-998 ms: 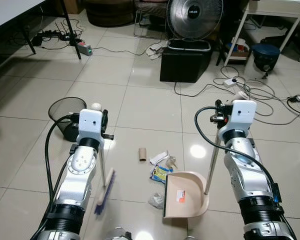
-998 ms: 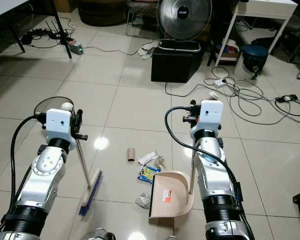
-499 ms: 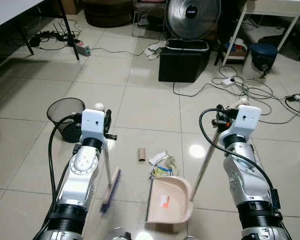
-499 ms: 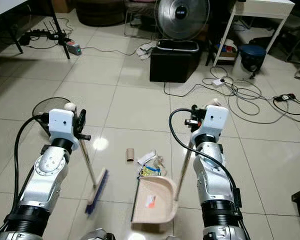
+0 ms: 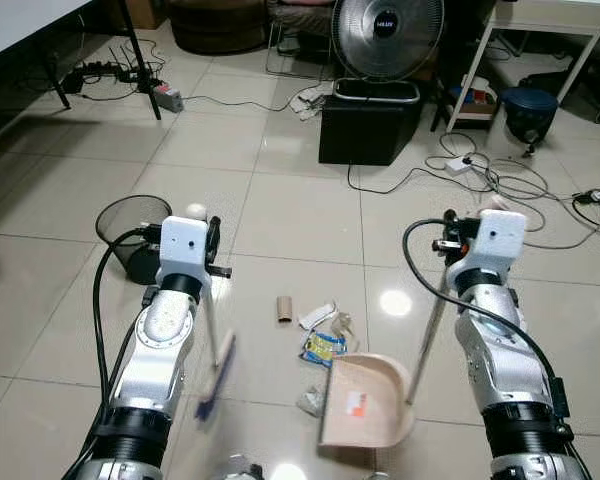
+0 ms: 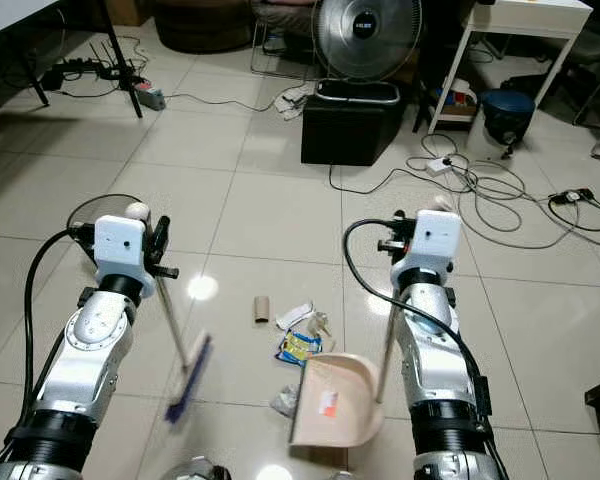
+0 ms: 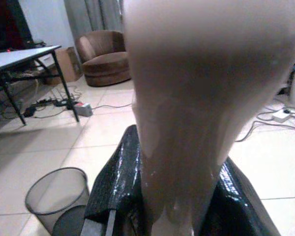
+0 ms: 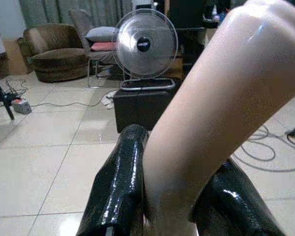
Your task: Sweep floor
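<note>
The tiled floor [image 5: 280, 215] bore a cardboard tube [image 5: 284, 308], a white wrapper [image 5: 317, 315] and a blue-yellow packet [image 5: 322, 347] beyond the dustpan [image 5: 363, 402]; crumpled plastic [image 5: 312, 401] touched its rim, between dustpan and broom [image 5: 215, 375].

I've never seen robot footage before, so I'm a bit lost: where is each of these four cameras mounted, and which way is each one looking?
Left eye view: on the head, looking down at the floor litter, broom and dustpan; both silver arms show.
Right eye view: beside it, same scene, slightly shifted.
Left wrist view: on the left wrist, looking along the left gripper clamped on the broom handle, toward the mesh bin.
Right wrist view: on the right wrist, looking along the right gripper clamped on the dustpan handle, toward the fan.
Shared: the fan and bin appear in the head views too.
</note>
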Available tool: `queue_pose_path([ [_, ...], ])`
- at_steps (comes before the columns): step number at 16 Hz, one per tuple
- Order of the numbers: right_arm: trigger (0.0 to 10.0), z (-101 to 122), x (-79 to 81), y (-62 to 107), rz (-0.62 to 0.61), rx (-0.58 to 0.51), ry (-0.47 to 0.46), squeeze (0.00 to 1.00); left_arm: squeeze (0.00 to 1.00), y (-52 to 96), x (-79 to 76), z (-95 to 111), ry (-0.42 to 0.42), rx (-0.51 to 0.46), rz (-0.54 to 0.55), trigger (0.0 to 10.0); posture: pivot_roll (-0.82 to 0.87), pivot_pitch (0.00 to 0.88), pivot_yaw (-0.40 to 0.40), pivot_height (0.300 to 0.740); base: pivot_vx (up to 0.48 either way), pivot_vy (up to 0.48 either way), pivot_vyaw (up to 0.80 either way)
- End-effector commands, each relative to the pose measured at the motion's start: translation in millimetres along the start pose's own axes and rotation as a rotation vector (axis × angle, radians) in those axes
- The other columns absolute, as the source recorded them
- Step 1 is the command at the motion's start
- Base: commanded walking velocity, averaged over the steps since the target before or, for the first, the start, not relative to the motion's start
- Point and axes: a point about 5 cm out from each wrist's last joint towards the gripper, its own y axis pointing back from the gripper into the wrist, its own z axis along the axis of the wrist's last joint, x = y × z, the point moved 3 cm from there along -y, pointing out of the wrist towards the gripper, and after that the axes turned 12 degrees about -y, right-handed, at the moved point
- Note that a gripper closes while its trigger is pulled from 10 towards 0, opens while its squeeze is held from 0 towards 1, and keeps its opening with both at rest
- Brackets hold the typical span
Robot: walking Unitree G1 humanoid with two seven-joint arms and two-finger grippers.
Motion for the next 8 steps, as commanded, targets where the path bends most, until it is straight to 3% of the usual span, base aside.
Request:
queue_pose_path([
  [1, 10.0, 7.1, -2.6, 0.5, -0.006, -0.025, -0.008, 0.0, 0.0, -3.2, 0.8, 14.8, -0.001, -0.064, -0.004, 10.0, -0.06, 0.004, 0.017, 0.74, 0.0, 0.0, -0.8],
  [5, 10.0, 4.6, -1.6, 2.4, -0.004, -0.017, -0.003, 0.0, 0.0, -2.4, -0.6, 15.0, 0.004, -0.069, -0.016, 10.0, -0.06, 0.007, 0.019, 0.74, 0.3, 0.0, -0.75],
  [8, 10.0, 1.4, -1.0, 3.0, 0.0, -0.001, 0.046, 0.0, 0.0, -2.0, -0.6, 15.3, 0.005, -0.071, -0.017, 10.0, -0.07, 0.009, 0.021, 0.74, 0.33, 0.0, 0.0],
])
